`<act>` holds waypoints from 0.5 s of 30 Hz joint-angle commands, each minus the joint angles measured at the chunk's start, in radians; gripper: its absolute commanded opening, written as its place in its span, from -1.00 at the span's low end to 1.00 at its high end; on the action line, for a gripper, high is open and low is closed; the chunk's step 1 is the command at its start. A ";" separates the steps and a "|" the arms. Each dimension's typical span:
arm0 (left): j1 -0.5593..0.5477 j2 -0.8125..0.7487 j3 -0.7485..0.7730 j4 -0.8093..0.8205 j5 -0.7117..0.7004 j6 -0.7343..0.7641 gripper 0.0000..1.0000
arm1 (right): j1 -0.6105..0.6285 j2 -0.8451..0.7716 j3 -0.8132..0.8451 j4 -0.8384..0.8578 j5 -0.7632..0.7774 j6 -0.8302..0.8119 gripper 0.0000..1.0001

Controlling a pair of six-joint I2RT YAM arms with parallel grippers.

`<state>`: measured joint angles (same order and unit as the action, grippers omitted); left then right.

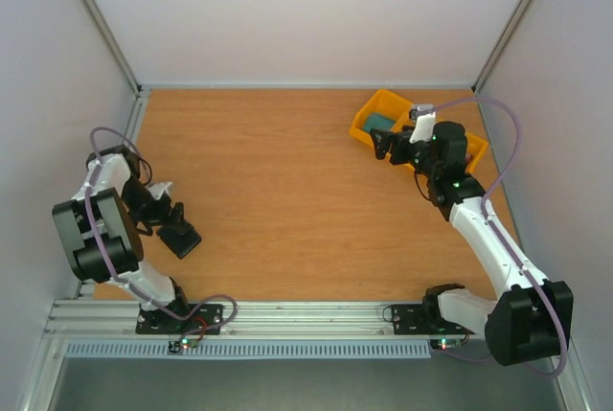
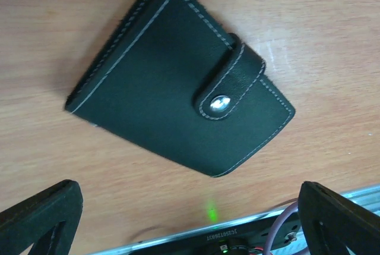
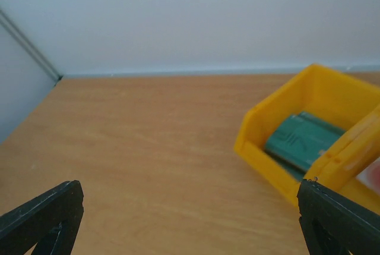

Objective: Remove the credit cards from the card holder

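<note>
A wooden counter (image 1: 287,200) with a warm orange-brown grain fills the middle of the enclosure. Plain white panels close it in on three sides: a back wall (image 1: 306,9), a left wall (image 1: 48,66) and a right wall (image 1: 575,57). Thin grey metal posts (image 1: 102,23) run up the two far corners where the panels meet. Along the near edge of the counter lies a silver slotted rail (image 1: 306,313), and just in front of it a pale ribbed strip (image 1: 287,349). The light is soft and even, leaving only faint shadows on the wood.
</note>
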<state>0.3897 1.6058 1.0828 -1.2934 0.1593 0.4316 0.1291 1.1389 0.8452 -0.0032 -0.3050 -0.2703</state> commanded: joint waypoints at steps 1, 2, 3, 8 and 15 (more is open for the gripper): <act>-0.040 0.059 -0.009 0.020 0.075 0.019 0.99 | 0.080 -0.037 0.029 -0.093 0.033 -0.046 0.97; -0.061 0.098 -0.006 0.024 0.079 0.015 0.99 | 0.099 -0.038 0.034 -0.102 0.047 -0.060 0.97; -0.080 0.127 -0.004 0.034 0.071 0.014 0.99 | 0.115 -0.037 0.038 -0.106 0.053 -0.073 0.97; -0.176 0.246 0.059 0.074 0.110 0.000 0.92 | 0.152 -0.043 0.056 -0.120 0.062 -0.085 0.97; -0.422 0.320 0.219 0.116 0.133 -0.027 0.87 | 0.181 -0.029 0.076 -0.145 0.075 -0.090 0.97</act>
<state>0.1200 1.8938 1.2377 -1.3144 0.2207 0.3931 0.2893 1.1168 0.8818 -0.1177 -0.2497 -0.3405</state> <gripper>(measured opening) 0.933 0.985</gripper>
